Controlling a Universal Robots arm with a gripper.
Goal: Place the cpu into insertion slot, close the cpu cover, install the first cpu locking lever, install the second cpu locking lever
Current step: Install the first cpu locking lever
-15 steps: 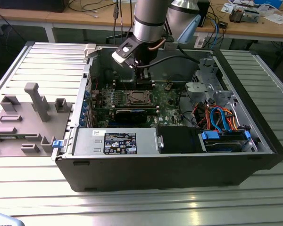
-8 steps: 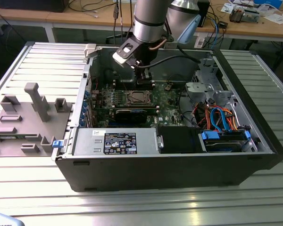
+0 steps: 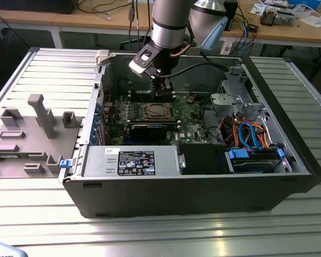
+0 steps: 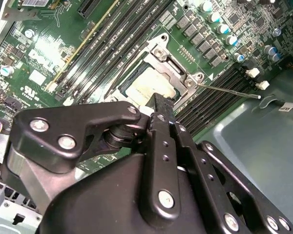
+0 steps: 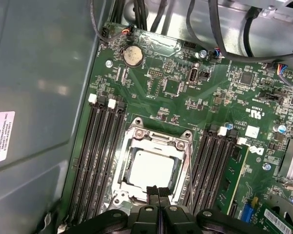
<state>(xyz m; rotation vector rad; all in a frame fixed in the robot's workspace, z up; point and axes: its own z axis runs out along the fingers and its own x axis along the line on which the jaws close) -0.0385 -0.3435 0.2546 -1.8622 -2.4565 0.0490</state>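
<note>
Inside the open computer case (image 3: 289, 134) lies the green motherboard (image 5: 185, 97). In both wrist views the cpu (image 5: 151, 168) (image 4: 142, 87), silver-grey on top, sits in the insertion slot (image 3: 157, 112). The silver cpu cover (image 5: 158, 139) (image 4: 162, 52) lies flat around it. One thin wire lever (image 4: 229, 90) juts out from a socket corner over the memory slots. Another (image 5: 189, 170) runs along the socket's side. My gripper (image 5: 158, 191) (image 4: 161, 103) (image 3: 163, 90) hovers right over the socket's edge, fingertips shut together with nothing between them.
Black memory slots (image 5: 95, 151) flank the socket on both sides. A coin battery (image 5: 133, 55) and cables (image 5: 219, 34) lie beyond it. The power supply (image 3: 131, 160) and a drive bay with blue and orange cables (image 3: 251, 136) fill the case front. A grey fixture (image 3: 32, 128) stands outside.
</note>
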